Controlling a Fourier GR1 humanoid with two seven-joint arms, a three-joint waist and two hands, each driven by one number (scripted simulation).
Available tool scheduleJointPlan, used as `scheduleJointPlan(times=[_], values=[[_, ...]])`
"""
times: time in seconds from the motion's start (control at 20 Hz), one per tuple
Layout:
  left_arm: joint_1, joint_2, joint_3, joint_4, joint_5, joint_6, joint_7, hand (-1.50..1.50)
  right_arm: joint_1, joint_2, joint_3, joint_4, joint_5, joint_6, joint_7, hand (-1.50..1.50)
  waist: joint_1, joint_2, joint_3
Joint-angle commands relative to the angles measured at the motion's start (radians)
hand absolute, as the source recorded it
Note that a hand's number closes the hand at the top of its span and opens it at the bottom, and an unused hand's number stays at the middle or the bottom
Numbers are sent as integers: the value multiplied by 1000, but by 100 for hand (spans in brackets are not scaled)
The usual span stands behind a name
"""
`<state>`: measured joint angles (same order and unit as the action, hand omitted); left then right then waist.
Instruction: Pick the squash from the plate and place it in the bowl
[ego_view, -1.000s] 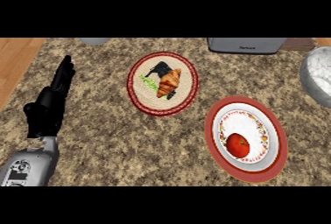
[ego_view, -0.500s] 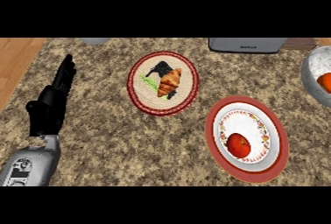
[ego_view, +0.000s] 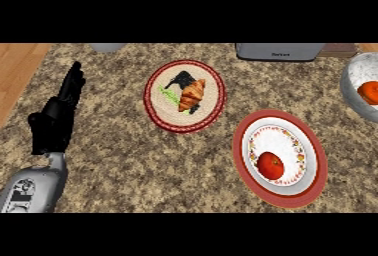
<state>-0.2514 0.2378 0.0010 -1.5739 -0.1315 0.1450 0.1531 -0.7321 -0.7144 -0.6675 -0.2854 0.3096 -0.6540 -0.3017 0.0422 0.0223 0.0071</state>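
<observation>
A round red-orange squash (ego_view: 271, 165) lies on a white plate with a red rim (ego_view: 244, 131) at the right of the counter. A grey bowl (ego_view: 353, 88) is cut off by the right edge, and an orange thing (ego_view: 368, 92) shows inside it. My left hand (ego_view: 55, 120) rests open at the far left, fingers straight and pointing away, well apart from both plates. My right hand shows nowhere.
A woven red-rimmed plate (ego_view: 156, 109) at the centre back carries a croissant (ego_view: 192, 95), a dark lump and a green leaf. A grey appliance (ego_view: 279, 51) stands at the back edge. The wooden floor (ego_view: 18, 70) shows past the counter's left edge.
An orange thing has come into sight inside the bowl at the right edge. My left hand and both plates have not moved.
</observation>
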Motion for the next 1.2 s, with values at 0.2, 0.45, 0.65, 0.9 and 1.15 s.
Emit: scheduleJointPlan(times=[0.2,0.45,0.65,0.9,1.15], values=[[30,42,62,-10,30,-35,-1,0,133,-17,-139,-28,-181,186,-199,-150,-31,-18,-5],[33,28,65,12,-1,-17,-14,0,239,29,-158,-81,-262,321,-288,-150,-44,-22,-7],[31,-6,15,-30,-50,-4,33,0,297,93,-106,-165,-283,354,-292,-150,-47,-24,-7],[31,-3,54,-48,-20,-21,55,0,446,164,-66,-375,-333,423,-251,-150,-55,-27,-8],[-14,-12,70,16,-39,-27,16,0,523,255,-2,-591,-358,338,-173,-150,-49,-24,-8]])
